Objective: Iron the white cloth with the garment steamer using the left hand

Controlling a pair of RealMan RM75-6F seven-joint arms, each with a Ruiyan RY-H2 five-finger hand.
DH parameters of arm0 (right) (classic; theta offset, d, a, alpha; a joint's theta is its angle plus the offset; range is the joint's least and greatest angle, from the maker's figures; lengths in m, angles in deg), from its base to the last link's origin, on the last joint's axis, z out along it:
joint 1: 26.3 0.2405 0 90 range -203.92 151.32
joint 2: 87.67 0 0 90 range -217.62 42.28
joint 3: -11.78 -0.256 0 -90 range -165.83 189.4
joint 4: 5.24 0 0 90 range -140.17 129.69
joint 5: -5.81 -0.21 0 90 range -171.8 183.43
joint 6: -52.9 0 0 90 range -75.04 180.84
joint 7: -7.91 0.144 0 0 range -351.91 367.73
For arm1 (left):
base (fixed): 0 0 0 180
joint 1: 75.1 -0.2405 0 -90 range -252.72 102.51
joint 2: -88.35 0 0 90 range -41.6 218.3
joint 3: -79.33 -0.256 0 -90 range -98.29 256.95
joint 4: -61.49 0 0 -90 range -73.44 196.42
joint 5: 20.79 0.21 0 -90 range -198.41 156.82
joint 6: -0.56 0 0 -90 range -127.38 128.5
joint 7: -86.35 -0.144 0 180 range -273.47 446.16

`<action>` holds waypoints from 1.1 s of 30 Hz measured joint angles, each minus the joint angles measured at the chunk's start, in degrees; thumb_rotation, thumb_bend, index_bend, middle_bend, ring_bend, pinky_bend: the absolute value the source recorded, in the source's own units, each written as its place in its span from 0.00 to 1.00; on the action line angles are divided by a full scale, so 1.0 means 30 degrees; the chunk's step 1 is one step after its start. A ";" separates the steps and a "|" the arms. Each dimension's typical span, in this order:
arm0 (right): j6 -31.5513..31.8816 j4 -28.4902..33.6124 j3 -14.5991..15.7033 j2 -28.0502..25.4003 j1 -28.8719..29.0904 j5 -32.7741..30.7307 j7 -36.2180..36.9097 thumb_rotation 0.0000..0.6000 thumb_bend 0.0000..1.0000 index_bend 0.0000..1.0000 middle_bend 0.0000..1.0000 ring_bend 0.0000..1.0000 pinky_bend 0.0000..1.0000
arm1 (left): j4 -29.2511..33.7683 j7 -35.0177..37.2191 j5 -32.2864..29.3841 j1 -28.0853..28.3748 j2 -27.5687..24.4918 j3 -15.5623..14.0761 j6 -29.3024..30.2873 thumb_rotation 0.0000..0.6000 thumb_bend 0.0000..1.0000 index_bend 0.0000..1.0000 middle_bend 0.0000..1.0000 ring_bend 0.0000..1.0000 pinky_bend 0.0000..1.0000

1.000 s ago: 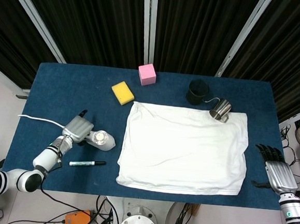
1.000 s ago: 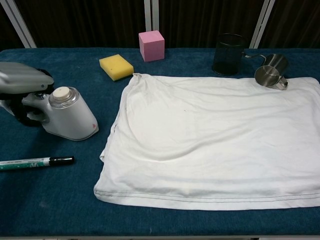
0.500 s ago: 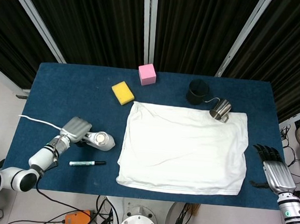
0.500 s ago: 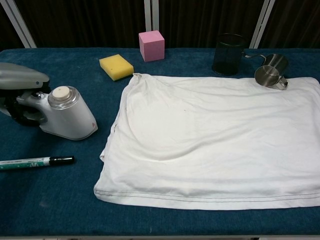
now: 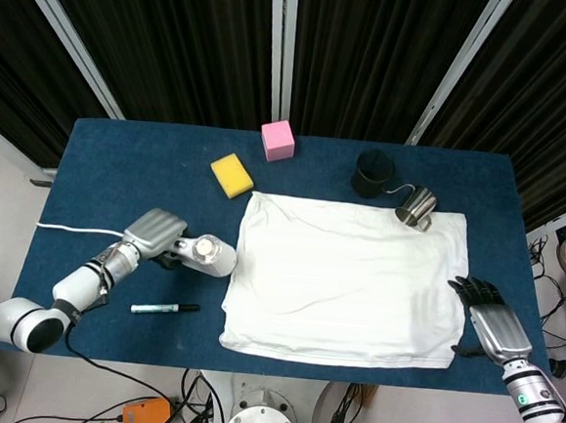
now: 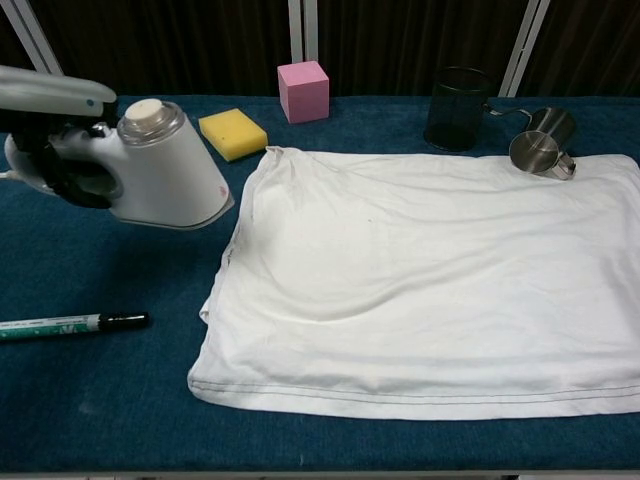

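Observation:
The white cloth (image 5: 346,280) (image 6: 420,290) lies flat across the middle and right of the blue table (image 5: 129,170). My left hand (image 5: 149,235) (image 6: 50,130) grips the handle of the white garment steamer (image 5: 206,254) (image 6: 165,165), which hangs lifted off the table just left of the cloth's left edge. A white cord (image 5: 71,227) trails from it to the left. My right hand (image 5: 490,321) is at the cloth's right edge, fingers spread, holding nothing; the chest view does not show it.
A marker pen (image 5: 165,308) (image 6: 70,324) lies below the steamer. At the back are a yellow sponge (image 5: 231,174), a pink cube (image 5: 278,140), a black mesh cup (image 5: 371,173) and a steel mug (image 5: 417,208) on the cloth's far right corner.
My left hand has lifted the steamer off the table and carried it right, toward the cloth's left edge. My right hand has moved left to the cloth's right edge.

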 measured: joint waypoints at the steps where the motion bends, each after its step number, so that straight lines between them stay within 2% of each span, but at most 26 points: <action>1: -0.0173 -0.0022 0.0027 0.0185 0.0157 0.0131 -0.0082 1.00 0.38 0.14 0.11 0.02 0.18 | 0.0100 -0.0105 -0.0017 0.0255 0.0001 0.0096 -0.0102 1.00 0.75 0.83 0.91 0.76 0.58; 7: -0.1143 -0.0173 0.0276 0.1237 0.0894 0.0757 -0.0356 1.00 0.82 0.19 0.14 0.11 0.26 | 0.0470 -0.1719 -0.1190 0.2377 0.0789 0.0704 -0.0423 1.00 0.74 0.83 0.91 0.76 0.58; 10: -0.1653 -0.0259 0.0464 0.1666 0.1178 0.0864 -0.0512 1.00 0.97 0.21 0.16 0.13 0.27 | 0.0378 -0.2853 -0.2304 0.3511 0.1625 0.0822 -0.0378 1.00 0.74 0.83 0.91 0.76 0.58; 12: -0.1854 -0.0290 0.0612 0.1852 0.1318 0.0926 -0.0580 1.00 1.00 0.21 0.17 0.13 0.27 | 0.0219 -0.3819 -0.3104 0.4294 0.2163 0.0754 -0.0317 1.00 0.74 0.83 0.91 0.76 0.58; 18: -0.1882 -0.0433 0.0802 0.2157 0.1357 0.0843 -0.0544 1.00 1.00 0.21 0.18 0.13 0.27 | -0.0285 -0.6658 -0.6351 0.6801 0.3904 0.0230 0.0051 1.00 0.74 0.83 0.91 0.76 0.58; 25: -0.2042 -0.0610 0.1039 0.2346 0.1391 0.0666 -0.0528 1.00 1.00 0.21 0.18 0.13 0.28 | -0.1291 -0.7908 -0.9896 0.9433 0.5750 -0.0401 0.0276 0.99 0.74 0.83 0.91 0.76 0.58; 33: -0.1852 -0.0781 0.1181 0.2525 0.1339 0.0663 -0.0320 1.00 1.00 0.21 0.18 0.13 0.28 | -0.3416 -0.8888 -1.3421 1.1335 0.7553 -0.1439 0.0449 0.86 0.73 0.83 0.91 0.76 0.58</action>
